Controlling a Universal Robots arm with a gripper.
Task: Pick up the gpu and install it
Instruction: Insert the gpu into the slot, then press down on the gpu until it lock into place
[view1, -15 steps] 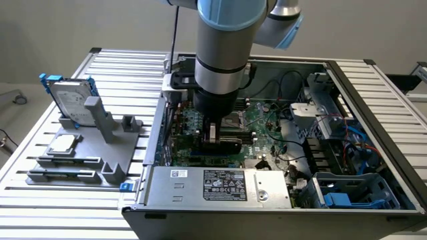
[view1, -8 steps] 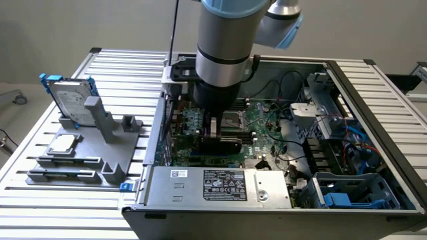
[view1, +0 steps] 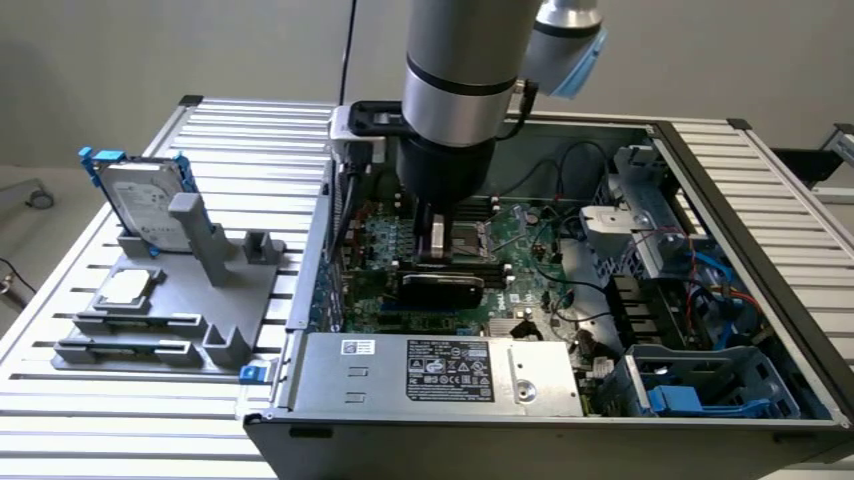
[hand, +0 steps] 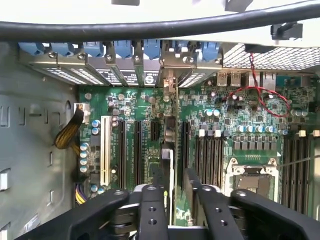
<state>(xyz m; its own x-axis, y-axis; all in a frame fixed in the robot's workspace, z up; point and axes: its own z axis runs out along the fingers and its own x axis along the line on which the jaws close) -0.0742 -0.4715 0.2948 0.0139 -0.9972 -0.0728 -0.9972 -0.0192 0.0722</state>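
Gpu (view1: 441, 290) is inside the open computer box (view1: 534, 450). It stands on its thin edge on the big green board (view1: 534, 250), right under the pincer (view1: 437, 258). The pincer sits at the card's top edge, and I cannot tell if it is squeezing the card or just near it. The arm (view1: 461, 90) reaches straight down into the box. I think that is so the card can go straight down and not lean. I guess the card stands on its edge because only its bottom edge fits into one of the long black slots (hand: 122, 150). Its black round side faces the silver power box (view1: 441, 370) at the near wall. Its long way runs from the exterior view's left to the exterior view's right, the same way as the slots. One end points toward the wall with the blue clips (hand: 122, 47). The computer box lies on its side with the lid off, so the arm can get in from above. Well apart, on the exterior view's left, a grey stand (view1: 214, 250) on the table (view1: 240, 130) holds a hard drive (view1: 144, 205) and a small square chip (view1: 124, 288).
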